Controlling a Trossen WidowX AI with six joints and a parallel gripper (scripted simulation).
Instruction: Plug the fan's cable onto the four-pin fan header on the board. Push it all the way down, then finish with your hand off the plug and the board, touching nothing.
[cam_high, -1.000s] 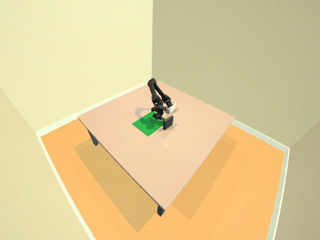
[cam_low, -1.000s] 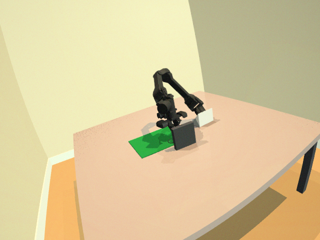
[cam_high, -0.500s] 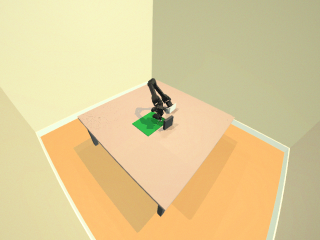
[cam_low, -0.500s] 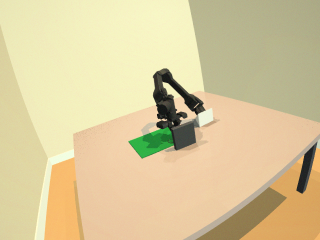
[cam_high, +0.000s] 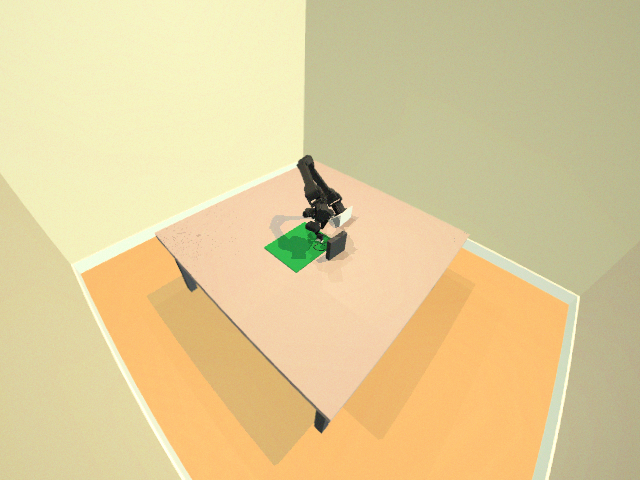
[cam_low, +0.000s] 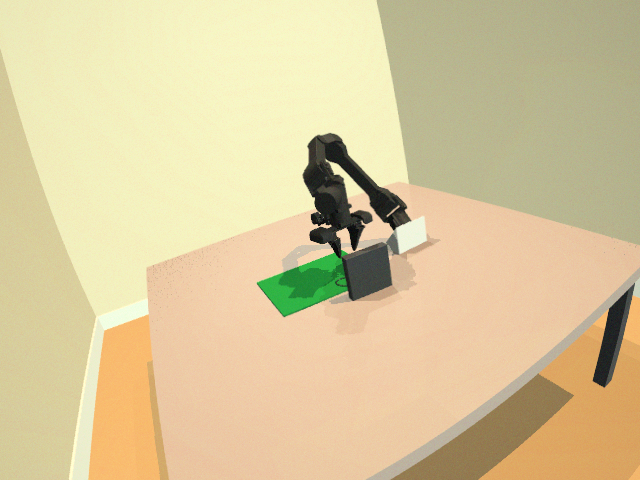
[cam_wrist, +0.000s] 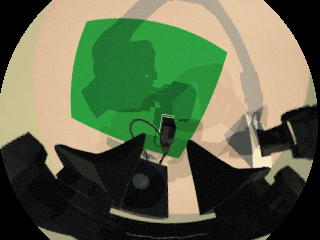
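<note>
The green board (cam_high: 297, 264) (cam_low: 284, 303) (cam_wrist: 200, 56) lies flat on the table. The white-outlined header (cam_wrist: 168, 115) is near the board's edge on the fan side. The dark plug (cam_wrist: 168, 131) stands at the header, its far end against the white outline; how deep it sits cannot be told. Its thin black cable (cam_wrist: 132, 126) loops over the board to the dark square fan (cam_high: 336, 245) (cam_low: 368, 271) (cam_wrist: 156, 197), which stands upright beside the board. My gripper (cam_low: 346, 253) (cam_wrist: 167, 140) is open, with a fingertip on each side of the plug and visible gaps to it in the wrist view.
A white panel (cam_high: 343, 215) (cam_low: 412, 235) (cam_wrist: 261, 154) stands by the arm's base, off the board. The fan stands close to the fingers. The arm's shadow falls across the board.
</note>
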